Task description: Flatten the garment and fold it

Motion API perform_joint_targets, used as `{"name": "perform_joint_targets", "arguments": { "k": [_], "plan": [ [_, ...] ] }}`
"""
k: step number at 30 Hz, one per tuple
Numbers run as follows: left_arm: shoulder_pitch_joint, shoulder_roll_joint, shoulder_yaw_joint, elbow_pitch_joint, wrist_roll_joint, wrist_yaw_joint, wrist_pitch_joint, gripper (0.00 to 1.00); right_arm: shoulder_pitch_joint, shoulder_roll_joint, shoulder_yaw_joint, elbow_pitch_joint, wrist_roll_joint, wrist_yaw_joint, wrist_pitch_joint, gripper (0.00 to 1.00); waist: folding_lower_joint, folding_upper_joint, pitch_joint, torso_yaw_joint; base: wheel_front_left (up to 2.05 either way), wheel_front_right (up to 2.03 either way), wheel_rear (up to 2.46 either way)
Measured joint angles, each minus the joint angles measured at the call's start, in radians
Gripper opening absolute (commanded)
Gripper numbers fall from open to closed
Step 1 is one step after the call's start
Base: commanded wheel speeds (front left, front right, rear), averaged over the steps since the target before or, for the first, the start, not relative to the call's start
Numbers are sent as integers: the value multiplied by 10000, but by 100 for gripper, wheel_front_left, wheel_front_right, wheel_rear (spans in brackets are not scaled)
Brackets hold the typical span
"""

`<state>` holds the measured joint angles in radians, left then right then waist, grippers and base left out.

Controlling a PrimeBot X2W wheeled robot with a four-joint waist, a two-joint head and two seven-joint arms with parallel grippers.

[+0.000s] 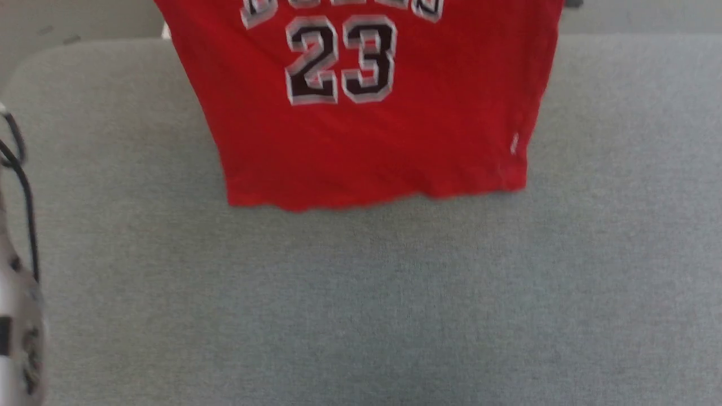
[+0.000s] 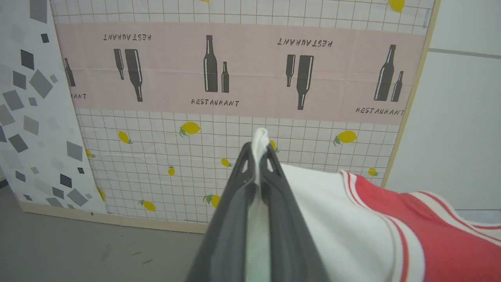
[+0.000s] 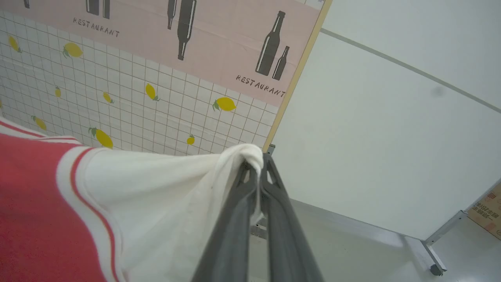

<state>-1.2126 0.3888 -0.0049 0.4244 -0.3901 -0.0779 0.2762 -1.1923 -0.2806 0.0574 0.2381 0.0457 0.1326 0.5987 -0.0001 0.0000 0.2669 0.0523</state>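
The red garment hangs in the air over the far half of the grey table, its front facing me with a black, white-outlined "23" and its hem just above the cloth surface. In the left wrist view my left gripper is shut on the white sleeve fabric, and the garment spreads to the right with its red-white striped trim. In the right wrist view my right gripper is shut on the other white sleeve, and the garment stretches to the left.
A patterned panel with lemons, bottles and "RESTAURANT" print stands beyond the table. A white wall panel on a metal wheeled frame is beside it. At the head view's left edge, a pale arm part with black cables rises.
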Motion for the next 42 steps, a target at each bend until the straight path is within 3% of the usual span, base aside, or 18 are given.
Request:
{"name": "perform_joint_targets", "arguments": {
  "k": [6,11,17,23,32,42],
  "plan": [
    [-2047,221,109,731,192,330,-692,0,-2510,792,-652,1262,-938,-2,-708,0,0,0,1241,-204,0,0,0],
    [-3133,259,46,1317,460,353,-1620,0,-3824,1425,-1475,2042,-2082,-2,-1778,0,1,0,2135,-360,0,0,0],
    [-3590,17,59,2243,303,197,-2502,0,-4528,1797,-1889,2811,-2880,-2,-2704,0,2,0,2925,-409,0,0,0],
    [-3511,-391,33,3150,-226,-196,-3269,0,-4429,1651,-1764,3645,-3026,-2,-3271,0,3,0,3337,-166,0,0,0],
    [-1980,-928,-416,3975,-1074,-453,-4059,0,-2107,1484,-1668,4178,-1475,-2,-4261,0,3,0,2809,114,0,0,0],
    [2803,-1576,-1801,3051,-2765,-456,-4821,0,3117,1292,-828,3252,1273,-2,-5104,0,1,1,988,159,0,0,0]
  ]
}}
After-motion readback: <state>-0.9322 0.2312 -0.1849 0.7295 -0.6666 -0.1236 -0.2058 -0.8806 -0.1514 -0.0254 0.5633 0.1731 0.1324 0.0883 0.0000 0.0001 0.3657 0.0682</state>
